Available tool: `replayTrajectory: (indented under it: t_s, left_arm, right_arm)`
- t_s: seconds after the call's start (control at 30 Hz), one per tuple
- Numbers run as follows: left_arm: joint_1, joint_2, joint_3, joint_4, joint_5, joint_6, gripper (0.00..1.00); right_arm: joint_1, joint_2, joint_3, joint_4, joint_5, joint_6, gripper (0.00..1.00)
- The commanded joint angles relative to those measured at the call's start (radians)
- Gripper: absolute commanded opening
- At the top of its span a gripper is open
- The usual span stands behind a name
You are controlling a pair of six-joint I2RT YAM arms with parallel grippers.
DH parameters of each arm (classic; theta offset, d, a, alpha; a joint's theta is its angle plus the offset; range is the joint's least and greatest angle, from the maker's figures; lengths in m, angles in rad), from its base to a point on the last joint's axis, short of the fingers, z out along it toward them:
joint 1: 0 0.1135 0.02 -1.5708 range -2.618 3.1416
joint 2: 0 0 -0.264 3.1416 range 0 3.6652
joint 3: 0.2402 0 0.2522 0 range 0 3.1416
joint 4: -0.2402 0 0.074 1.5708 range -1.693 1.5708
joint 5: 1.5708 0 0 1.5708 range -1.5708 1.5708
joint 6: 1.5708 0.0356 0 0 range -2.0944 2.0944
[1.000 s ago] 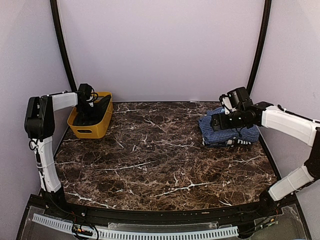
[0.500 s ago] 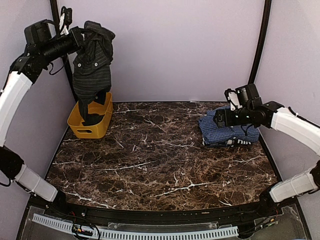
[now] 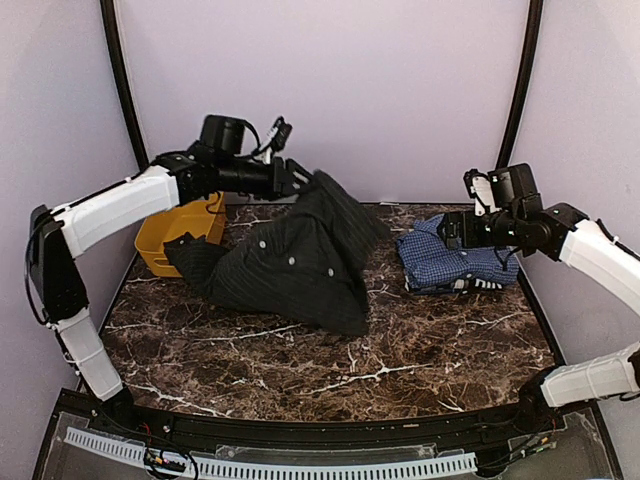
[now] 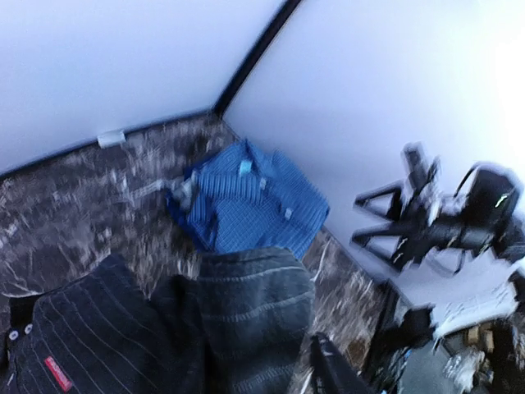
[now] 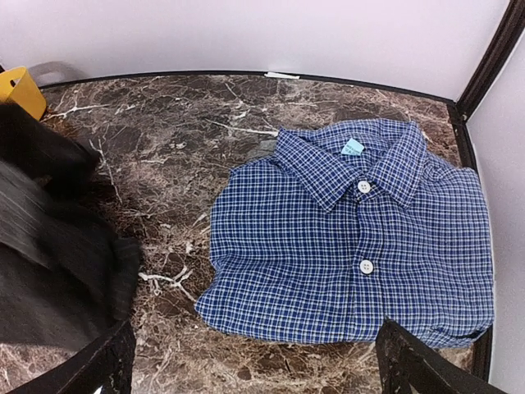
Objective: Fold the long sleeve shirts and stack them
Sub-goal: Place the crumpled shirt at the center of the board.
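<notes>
The left gripper [image 3: 298, 180] is hanging high over the table [image 3: 430, 350]. The black pinstriped shirt [image 3: 290, 265] is peaking right at its fingertips and fanning down beneath it onto the marble. One end is lying just beside the yellow basket [image 3: 160, 238], back along the arm. The left wrist view is blurring, so I cannot tell whether the jaws are pinching the cloth or letting it go.

The right gripper [image 5: 256, 345] is hovering with its fingers spread wide, gripping nothing. The blue checked shirt [image 5: 353, 238] is lying folded directly beneath it, collar and buttons facing up.

Judgement: the step in hand is laying the black shirt out flat for folding, and the cloth is bunching in a heap rather than spreading. To do it well, the collar end wants lowering away from the heap so the fabric is pulling taut as it settles — no creases trapped underneath. The hem nearest the right gripper should be kept off the blue shirt.
</notes>
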Motion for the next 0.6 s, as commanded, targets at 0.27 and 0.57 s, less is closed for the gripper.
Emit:
replayTrajectory:
  t_s: [0.27, 0.57]
  left_arm:
    - [-0.098, -0.059, -0.323, -0.16, -0.284, 0.223, 0.88]
    - [-0.076, -0.125, -0.542, -0.167, -0.5, 0.131, 0.88]
  right_arm:
    - [0.151, -0.027, -0.126, 0.079, -0.224, 0.062, 0.99]
    - [0.453, 0.19, -0.177, 0.212, -0.224, 0.126, 0.99]
